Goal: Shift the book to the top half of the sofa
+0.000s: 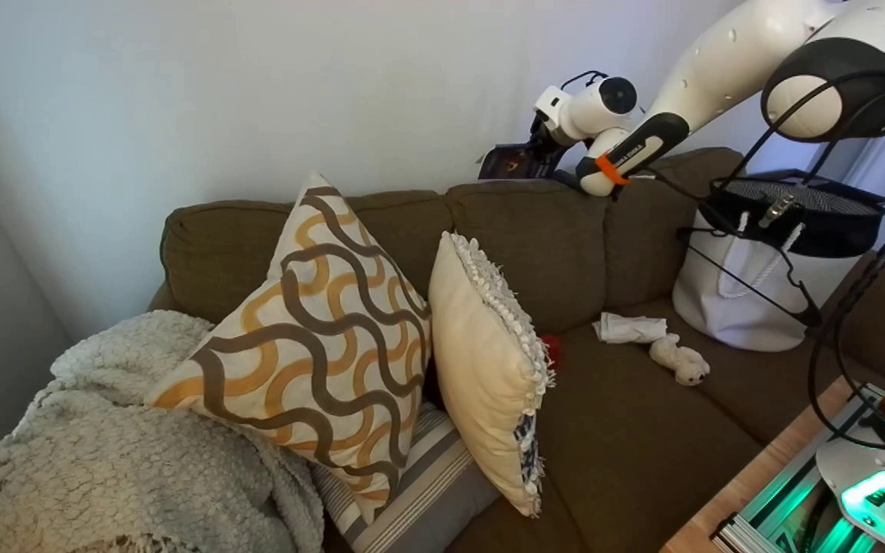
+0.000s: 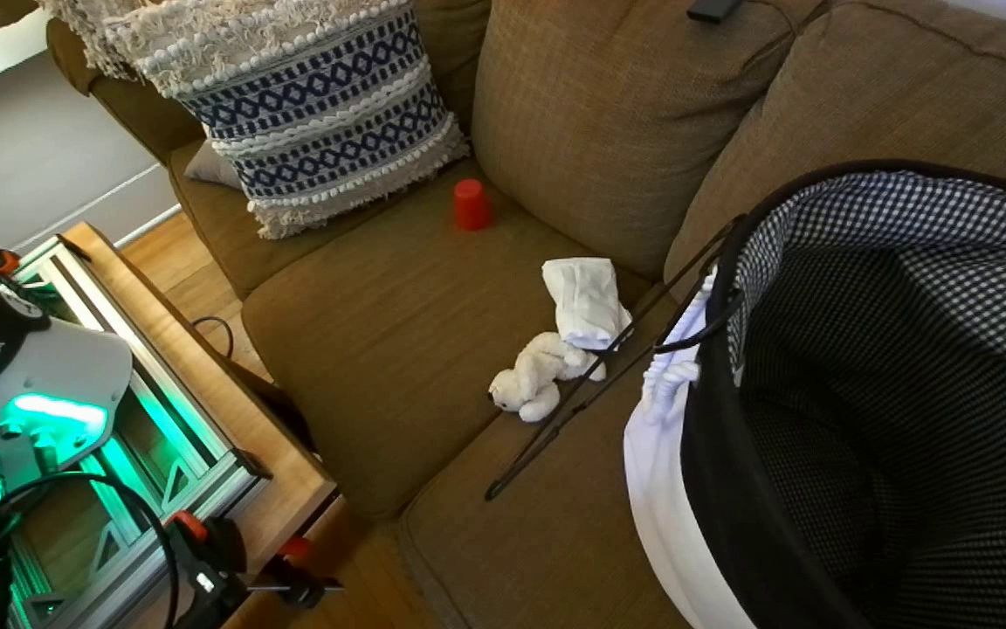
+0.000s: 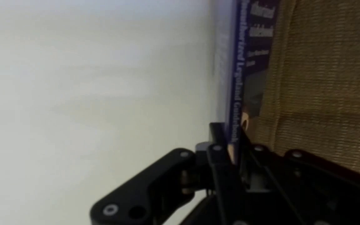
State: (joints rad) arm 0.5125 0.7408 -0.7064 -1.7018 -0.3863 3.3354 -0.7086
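Observation:
A dark purple-blue book [image 1: 514,163] stands at the top of the brown sofa's backrest [image 1: 527,250], against or close to the wall. In the wrist view its lettered spine [image 3: 238,78] runs between the pale wall and the sofa fabric [image 3: 330,72]. My gripper [image 3: 232,134] is shut on the book, one finger on each side near the spine's end. In an exterior view the gripper [image 1: 544,144] is partly hidden behind the arm. The sofa seat [image 2: 407,297] shows in an exterior view; the book and gripper are out of that view.
Patterned pillow [image 1: 327,338], fringed pillow [image 2: 320,114] and fleece blanket [image 1: 127,445] lie at one end. Red cup [image 2: 471,206], white cloth [image 2: 586,301], plush toy [image 2: 542,376], black hanger [image 2: 547,432] and tall basket [image 2: 669,489] are on the seat. A small black object [image 2: 714,9] is on the backrest.

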